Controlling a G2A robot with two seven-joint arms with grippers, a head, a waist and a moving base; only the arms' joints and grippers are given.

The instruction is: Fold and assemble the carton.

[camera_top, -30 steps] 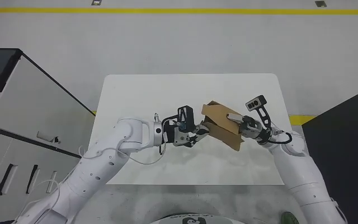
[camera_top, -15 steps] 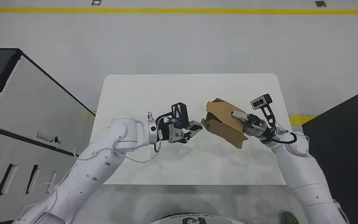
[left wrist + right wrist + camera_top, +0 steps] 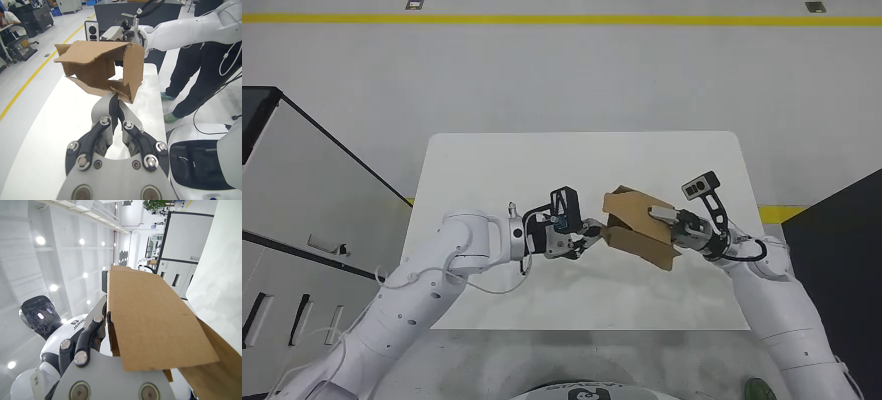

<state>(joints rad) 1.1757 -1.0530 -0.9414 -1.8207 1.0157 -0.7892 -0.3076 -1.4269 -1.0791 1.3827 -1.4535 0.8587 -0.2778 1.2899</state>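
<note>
A cabinet (image 3: 312, 190) stands off the table's (image 3: 492, 170) left edge, and a yellow floor line (image 3: 542, 18) runs beyond its far edge. Near the middle of the table the left tool (image 3: 114, 97) has its fingers pressed together on the corner of a lower flap of the carton (image 3: 637, 225). The brown carton is half opened with its end flaps loose. It hangs tilted above the right half of the table, clear of the surface, its open end facing the left tool. Toward the table's right edge the right tool (image 3: 664, 215) clamps one carton wall, with one finger lying over the top panel. The carton sits directly between the two tools.
</note>
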